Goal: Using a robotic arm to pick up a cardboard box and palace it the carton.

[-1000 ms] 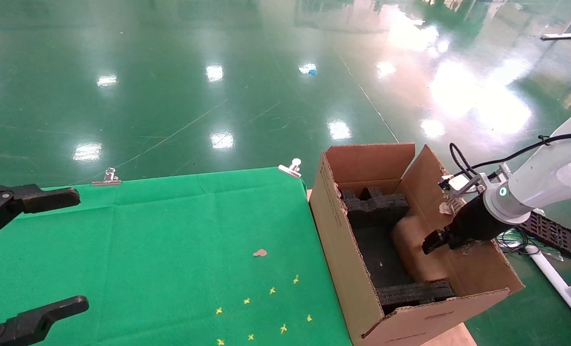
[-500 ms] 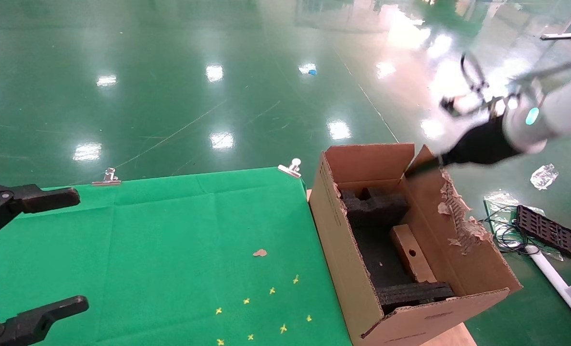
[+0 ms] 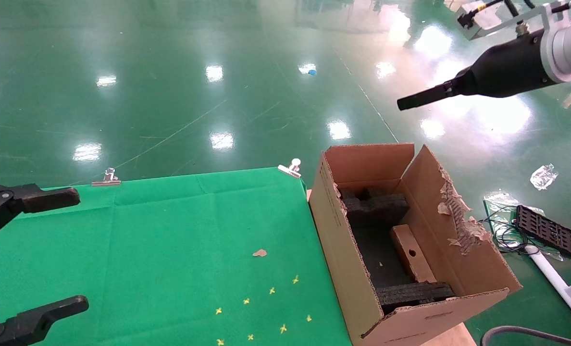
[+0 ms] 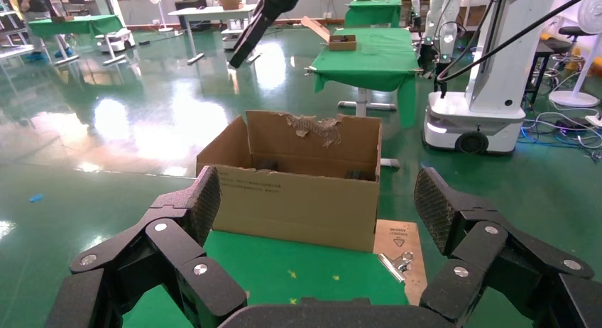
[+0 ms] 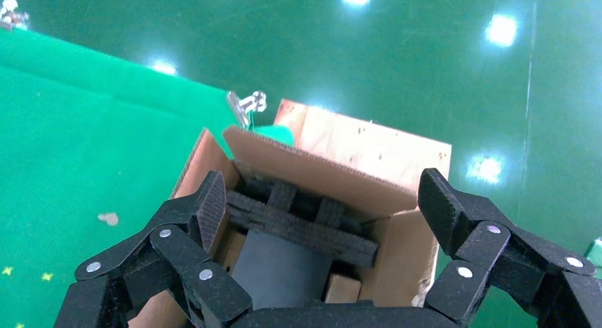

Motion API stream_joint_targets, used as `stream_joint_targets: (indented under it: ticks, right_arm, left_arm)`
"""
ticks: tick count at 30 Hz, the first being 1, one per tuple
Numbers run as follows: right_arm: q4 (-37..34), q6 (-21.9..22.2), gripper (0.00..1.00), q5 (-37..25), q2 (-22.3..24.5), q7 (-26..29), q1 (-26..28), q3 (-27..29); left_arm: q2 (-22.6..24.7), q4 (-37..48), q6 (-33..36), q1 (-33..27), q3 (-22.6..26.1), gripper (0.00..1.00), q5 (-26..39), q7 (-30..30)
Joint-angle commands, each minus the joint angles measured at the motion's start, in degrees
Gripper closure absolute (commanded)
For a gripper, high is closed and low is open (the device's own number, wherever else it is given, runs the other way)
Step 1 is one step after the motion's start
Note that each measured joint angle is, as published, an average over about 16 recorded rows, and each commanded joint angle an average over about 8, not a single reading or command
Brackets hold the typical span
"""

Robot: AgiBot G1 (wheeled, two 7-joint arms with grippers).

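Observation:
The carton (image 3: 357,269) stands open at the green table's right edge, with a torn right flap (image 3: 456,216) and black foam inserts (image 3: 374,206). The small cardboard box (image 3: 413,259), with a round hole, lies inside against the torn side. It also shows in the right wrist view (image 5: 343,289). The robotic arm's right gripper (image 3: 403,103) hangs high above the carton's far right. In its wrist view it (image 5: 325,200) is open and empty, looking down into the carton (image 5: 319,173). My left gripper (image 3: 76,250) is parked open over the table's left, facing the carton (image 4: 298,200).
The green cloth table (image 3: 170,230) has metal clips (image 3: 291,167) at its far edge, a brown scrap (image 3: 260,253) and small yellow marks. On the floor to the right lie a black tray (image 3: 547,231), cables and a white bar (image 3: 554,281).
The right gripper has let go of the small cardboard box inside the carton and risen up and away above it. The left gripper has not moved.

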Motion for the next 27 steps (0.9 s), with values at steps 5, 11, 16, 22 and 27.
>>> stream_joint_targets:
  ticks: [5,11,16,22,27]
  right_arm:
    - [3.93,-0.48,0.00,1.73,1.02,-1.34,-2.93,4.19]
    - [9.34,-1.95,0.00,4.40,1.79,-4.45,-9.86,11.70]
    - [13.87,-3.18,0.00,6.64,2.44,-7.06,-15.65,17.98]
    - [19.26,-4.64,0.00,9.29,3.21,-10.16,-22.54,25.45]
    - [23.72,-5.86,0.00,11.49,3.85,-12.73,-28.25,31.64]
  left_arm:
    - [0.00,0.03,0.00,-0.01,0.01,0.00,-0.01,0.02]
    - [0.00,0.04,0.00,-0.03,0.04,0.00,-0.02,0.03]
    - [-0.01,0.05,0.00,-0.03,0.05,0.00,-0.03,0.04]
    - [-0.01,0.05,0.00,-0.04,0.07,0.00,-0.04,0.05]
    - [-0.02,0.05,-0.01,-0.04,0.09,0.00,-0.05,0.05]
